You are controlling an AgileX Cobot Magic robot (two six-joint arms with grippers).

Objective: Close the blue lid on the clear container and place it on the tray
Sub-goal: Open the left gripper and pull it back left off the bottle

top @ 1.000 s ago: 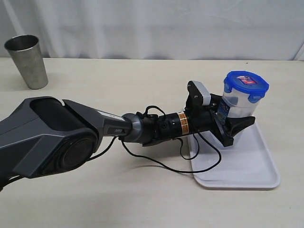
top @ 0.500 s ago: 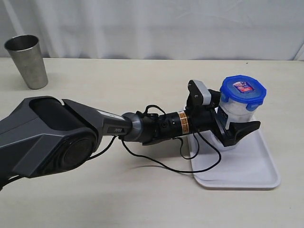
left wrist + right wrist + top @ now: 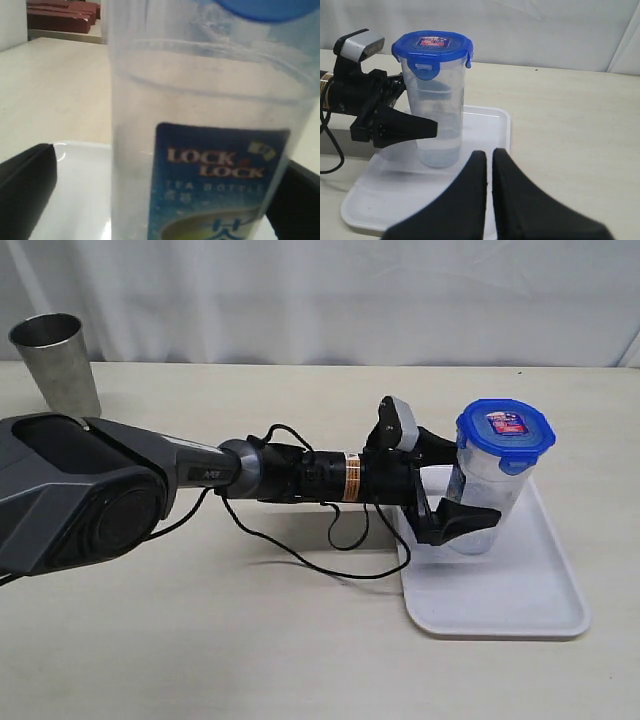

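The clear container [image 3: 487, 495] stands upright on the white tray [image 3: 520, 600], with the blue lid [image 3: 505, 435] snapped on top. My left gripper [image 3: 462, 480] is open, one black finger on each side of the container's lower half and a gap at one side only. In the left wrist view the labelled container [image 3: 200, 150] fills the frame between the fingers [image 3: 27, 190], under the lid [image 3: 265, 7]. The right wrist view shows the container [image 3: 437, 120], the lid [image 3: 432, 47] and the tray [image 3: 487, 125]. There my right gripper [image 3: 489, 155] hangs shut and empty over the tray's near edge.
A grey steel cup [image 3: 58, 365] stands at the far left back of the table. The left arm [image 3: 200, 475] stretches across the middle, with a black cable [image 3: 330, 565] looping onto the table beside the tray. A white curtain closes off the back.
The left gripper's jaws have spread wide and let go of the container, which now stands on the tray a little further left. The left arm has drawn back to the left and lies flatter.
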